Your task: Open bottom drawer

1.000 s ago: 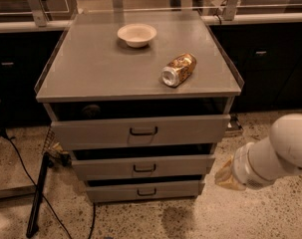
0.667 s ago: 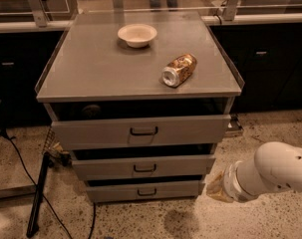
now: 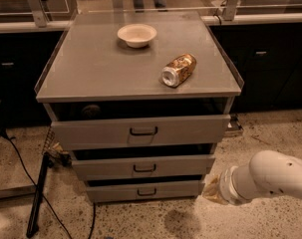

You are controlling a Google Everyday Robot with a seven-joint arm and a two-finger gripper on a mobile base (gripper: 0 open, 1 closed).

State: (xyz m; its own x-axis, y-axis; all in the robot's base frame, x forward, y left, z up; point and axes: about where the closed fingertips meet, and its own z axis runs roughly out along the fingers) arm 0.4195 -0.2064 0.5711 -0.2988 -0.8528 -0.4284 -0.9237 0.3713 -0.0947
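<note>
The bottom drawer (image 3: 145,190) is the lowest and narrowest of three grey fronts on the cabinet, with a small dark loop handle (image 3: 146,191) at its centre. It sits slightly out, like the two fronts above it. My arm comes in from the lower right; its white forearm ends near the drawer's right end. The gripper (image 3: 212,189) is a tan blurred shape at the arm's tip, just right of the bottom drawer's right edge, close to the floor.
On the cabinet top (image 3: 90,68) stand a white bowl (image 3: 136,35) and a can lying on its side (image 3: 178,69). A dark pole (image 3: 38,193) and cables lie on the speckled floor at the left. Dark cabinets run behind.
My arm has moved down and left, bringing the gripper nearer the bottom drawer's right end. The drawers have not moved.
</note>
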